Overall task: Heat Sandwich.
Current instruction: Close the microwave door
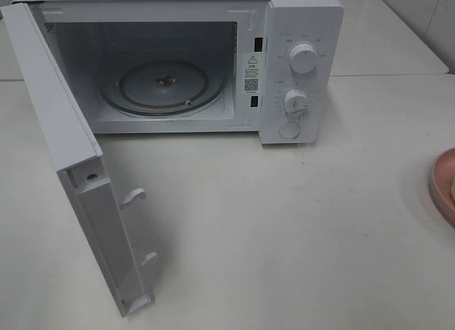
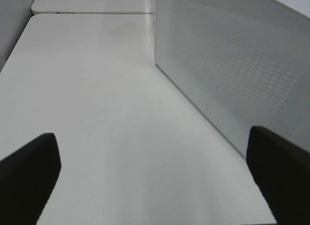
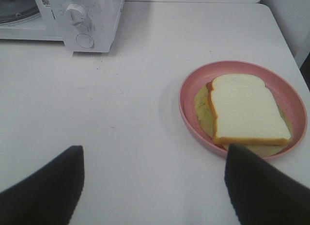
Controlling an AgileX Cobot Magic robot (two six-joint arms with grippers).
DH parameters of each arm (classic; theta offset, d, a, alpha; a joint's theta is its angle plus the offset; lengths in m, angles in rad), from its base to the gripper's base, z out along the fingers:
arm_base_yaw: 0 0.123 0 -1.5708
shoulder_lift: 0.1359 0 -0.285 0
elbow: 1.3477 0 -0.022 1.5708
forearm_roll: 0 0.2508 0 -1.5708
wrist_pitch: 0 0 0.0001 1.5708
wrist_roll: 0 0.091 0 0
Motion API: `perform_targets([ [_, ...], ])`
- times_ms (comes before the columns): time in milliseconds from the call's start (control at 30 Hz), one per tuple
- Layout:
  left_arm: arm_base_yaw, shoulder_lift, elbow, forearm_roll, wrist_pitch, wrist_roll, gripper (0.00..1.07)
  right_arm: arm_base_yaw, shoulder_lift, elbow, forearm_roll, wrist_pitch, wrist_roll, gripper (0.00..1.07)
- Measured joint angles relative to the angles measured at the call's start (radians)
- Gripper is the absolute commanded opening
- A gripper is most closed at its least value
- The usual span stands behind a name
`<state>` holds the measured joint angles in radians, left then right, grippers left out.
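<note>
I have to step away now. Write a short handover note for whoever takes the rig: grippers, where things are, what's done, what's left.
Left gripper: open, empty, over bare table beside the microwave door.
Right gripper: open, empty, near the pink plate, not touching it.
Sandwich: on the pink plate, on the table right of the microwave.
Done: door stands wide open; turntable is bare.
Left: put the sandwich inside, close the door, start heating.

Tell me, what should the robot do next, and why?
Probably move the right gripper forward to the pink plate and grasp its rim. The microwave door already stands wide open, its glass turntable is bare, and the sandwich still lies on the plate, out on the table. Both jaws are open and hold nothing.
</note>
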<state>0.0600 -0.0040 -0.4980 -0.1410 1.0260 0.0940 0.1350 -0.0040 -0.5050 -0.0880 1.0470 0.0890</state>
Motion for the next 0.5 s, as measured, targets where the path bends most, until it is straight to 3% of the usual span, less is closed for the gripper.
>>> perform_targets([
  [300, 0.0, 0.0, 0.0, 0.0, 0.0, 0.0, 1.01, 0.0, 0.0, 0.0, 0.0, 0.0, 0.0, 0.76],
  [500, 0.0, 0.0, 0.0, 0.0, 0.0, 0.0, 0.93, 0.0, 0.0, 0.0, 0.0, 0.0, 0.0, 0.76],
])
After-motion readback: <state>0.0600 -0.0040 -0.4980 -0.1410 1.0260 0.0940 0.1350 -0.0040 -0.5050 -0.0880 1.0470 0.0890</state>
